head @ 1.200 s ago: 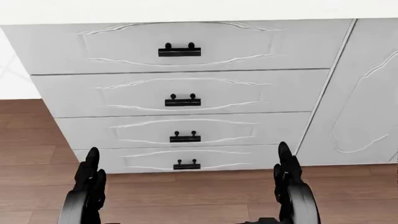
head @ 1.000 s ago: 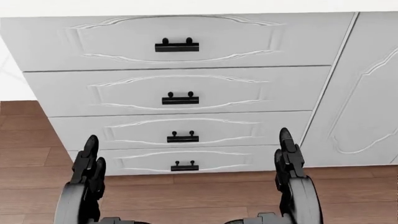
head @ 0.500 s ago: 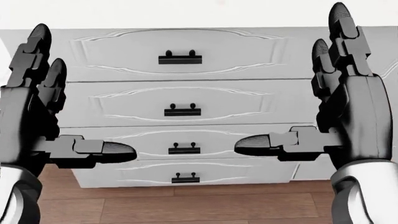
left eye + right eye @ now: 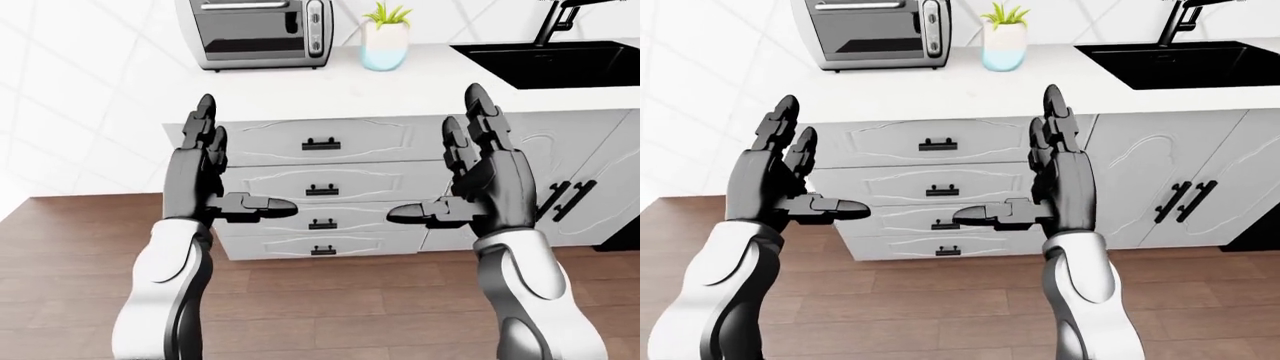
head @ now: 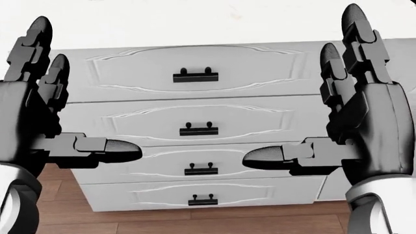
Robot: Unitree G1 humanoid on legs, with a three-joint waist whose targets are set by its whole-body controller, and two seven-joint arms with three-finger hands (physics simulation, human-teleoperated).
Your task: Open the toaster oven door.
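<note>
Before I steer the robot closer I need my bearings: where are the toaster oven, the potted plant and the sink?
toaster oven [image 4: 255, 34]: left-eye view, on its glass door.
potted plant [image 4: 384, 46]: left-eye view, on its pot.
sink [image 4: 1170, 67]: right-eye view, on the basin floor.

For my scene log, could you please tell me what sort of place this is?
Most likely a home kitchen: a toaster oven stands on a white counter over a stack of drawers, and a black sink with a faucet is set into the counter at right.

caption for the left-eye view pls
Both black three-finger hands, left hand and right hand, raised open below the closed silver toaster oven.
</note>
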